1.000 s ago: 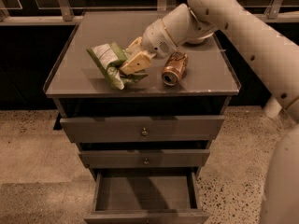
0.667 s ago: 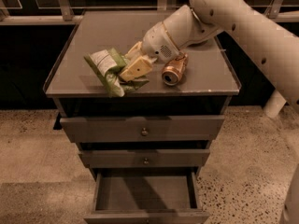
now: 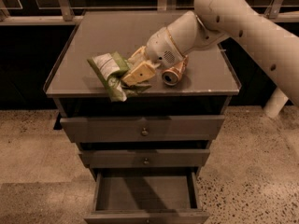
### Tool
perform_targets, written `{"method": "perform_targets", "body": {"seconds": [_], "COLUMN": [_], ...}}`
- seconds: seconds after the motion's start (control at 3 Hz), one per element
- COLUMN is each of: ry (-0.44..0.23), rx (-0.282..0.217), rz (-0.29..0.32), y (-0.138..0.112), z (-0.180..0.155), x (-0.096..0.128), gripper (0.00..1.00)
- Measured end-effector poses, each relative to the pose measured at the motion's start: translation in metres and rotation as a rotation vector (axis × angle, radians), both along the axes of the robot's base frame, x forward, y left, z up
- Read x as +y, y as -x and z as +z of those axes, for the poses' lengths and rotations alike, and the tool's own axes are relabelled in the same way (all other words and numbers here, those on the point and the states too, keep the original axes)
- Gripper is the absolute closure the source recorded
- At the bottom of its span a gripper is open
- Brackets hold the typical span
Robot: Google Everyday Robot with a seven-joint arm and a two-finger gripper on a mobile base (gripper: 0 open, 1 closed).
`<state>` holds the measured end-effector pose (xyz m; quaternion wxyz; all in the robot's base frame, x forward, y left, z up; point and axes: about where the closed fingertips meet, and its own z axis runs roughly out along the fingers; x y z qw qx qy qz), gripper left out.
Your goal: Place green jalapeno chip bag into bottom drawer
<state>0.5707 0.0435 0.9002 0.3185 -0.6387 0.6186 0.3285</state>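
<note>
A grey cabinet (image 3: 117, 31) fills the middle of the scene. Its flat top carries everything loose, and three drawers are stacked down its near face. The robot's pale arm (image 3: 243, 22) reaches in from the far right and slopes down and left over the top. The two upper drawers (image 3: 187, 125) are closed, while the bottom drawer (image 3: 145, 217) is pulled out toward the near side, its grey box open to view. The green jalapeno chip bag (image 3: 108, 71) is held up above the near-left part of the top, crumpled. Its long axis runs roughly from far-left to near-right, and its near end reaches the top's near edge. A bronze soda can (image 3: 174, 73) lies on its side just right of the wrist, apart from the bag. The gripper (image 3: 128, 70) is at the bag's right end, so the bag extends left from it. The cream fingers (image 3: 140, 72) look pressed together on that end, one on the far side and one on the near side, pinching the foil. The open drawer lies below and nearer than the bag, slightly to the right. The coming move probably calls for carrying the bag out past the near edge and then down.
</note>
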Motion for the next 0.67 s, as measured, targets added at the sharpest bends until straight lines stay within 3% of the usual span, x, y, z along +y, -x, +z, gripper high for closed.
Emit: {"method": "perform_targets", "body": {"seconds": [0.67], "ry": [-0.028], "rx": [-0.027], "rz": [-0.139], "y": [0.067], "z": [-0.014], "x": [-0.018], "gripper": [1.00]}}
